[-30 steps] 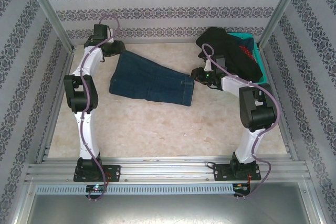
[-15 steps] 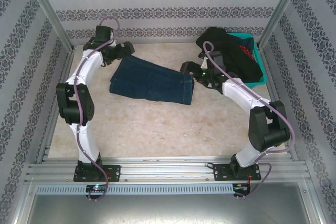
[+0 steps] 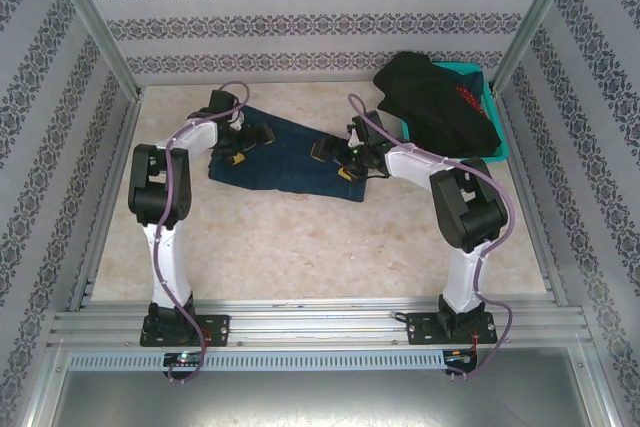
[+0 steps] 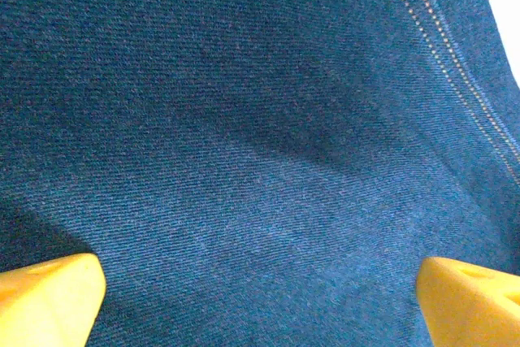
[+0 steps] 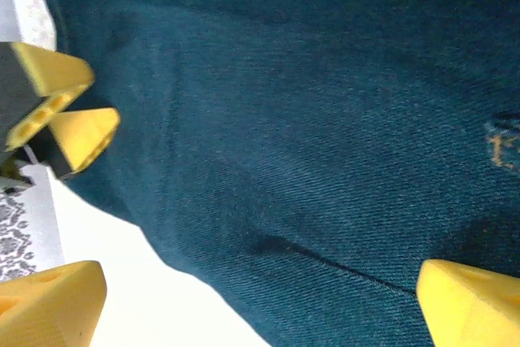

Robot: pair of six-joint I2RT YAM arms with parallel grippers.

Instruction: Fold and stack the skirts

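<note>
Folding of the denim skirt point(image 3: 290, 162) near the far edge of the counter point(image 3: 300, 242) is in hand; left hand point(image 3: 252, 142) and right hand point(image 3: 335, 157), both released, should probably next pinch its hem.

You get bright, even light in the top view, and the pale table point(image 3: 300, 237) looks a bit washed out. Shadows there are soft and faint. The black skirt point(image 3: 430, 97) is so dark that you can hardly see its folds. The metal posts point(image 3: 100, 32) lean outward at the edges. In the left wrist view the denim skirt point(image 4: 244, 79) is sharp, with one soft dark shadow in the middle and white glare in the top right corner. The yellow fingertips point(image 4: 49, 302) are blurry. In the right wrist view the denim looks softer and greener, and the table is pure white.
</note>
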